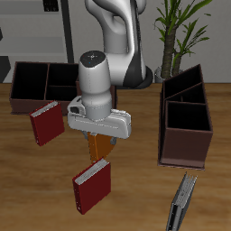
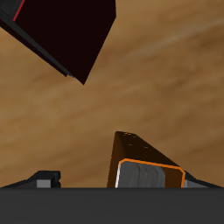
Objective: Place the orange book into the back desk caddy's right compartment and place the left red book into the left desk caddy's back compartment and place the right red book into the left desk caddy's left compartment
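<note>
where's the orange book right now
The orange book is on the table, inside the open gripper, between the two red books.

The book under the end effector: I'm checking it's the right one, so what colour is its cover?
Orange, seen best in the exterior view.

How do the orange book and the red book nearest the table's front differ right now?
The orange book is inside the open gripper, on the table and not yet held; the red book is on the table, untouched. One has an orange cover, the other dark red. Both are small hardcovers with pale page edges.
</note>
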You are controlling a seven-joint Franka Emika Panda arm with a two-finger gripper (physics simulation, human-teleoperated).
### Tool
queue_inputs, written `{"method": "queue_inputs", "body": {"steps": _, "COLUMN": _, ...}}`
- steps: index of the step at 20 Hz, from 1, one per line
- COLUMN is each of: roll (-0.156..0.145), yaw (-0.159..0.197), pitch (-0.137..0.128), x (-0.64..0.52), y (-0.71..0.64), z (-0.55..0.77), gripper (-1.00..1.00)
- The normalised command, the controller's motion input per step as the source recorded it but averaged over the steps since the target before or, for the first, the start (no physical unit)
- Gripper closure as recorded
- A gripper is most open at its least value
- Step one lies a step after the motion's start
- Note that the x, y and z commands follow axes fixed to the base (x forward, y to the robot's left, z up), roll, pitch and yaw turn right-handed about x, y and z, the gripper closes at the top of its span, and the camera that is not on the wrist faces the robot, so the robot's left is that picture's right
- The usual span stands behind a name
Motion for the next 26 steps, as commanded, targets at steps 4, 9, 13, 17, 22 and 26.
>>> {"method": "queue_inputs", "body": {"steps": 4, "roll": 0.016, "yaw": 0.009, "pitch": -0.018, "x": -0.1, "y": 0.04, "z": 0.15, "gripper": 1.0}}
{"method": "queue_inputs", "body": {"steps": 9, "roll": 0.006, "yaw": 0.054, "pitch": -0.047, "x": -0.2, "y": 0.04, "z": 0.52, "gripper": 1.0}}
{"method": "queue_inputs", "body": {"steps": 13, "roll": 0.005, "yaw": 0.058, "pitch": -0.025, "x": -0.24, "y": 0.02, "z": 0.47, "gripper": 1.0}}
{"method": "queue_inputs", "body": {"steps": 17, "roll": -0.007, "yaw": 0.072, "pitch": -0.046, "x": -0.67, "y": 0.15, "z": 0.86, "gripper": 1.0}}
{"method": "queue_inputs", "body": {"steps": 22, "roll": -0.001, "yaw": 0.093, "pitch": -0.068, "x": -0.7, "y": 0.11, "z": 0.73, "gripper": 1.0}}
{"method": "queue_inputs", "body": {"steps": 26, "roll": -0.004, "yaw": 0.062, "pitch": -0.044, "x": -0.74, "y": 0.02, "z": 0.6, "gripper": 1.0}}
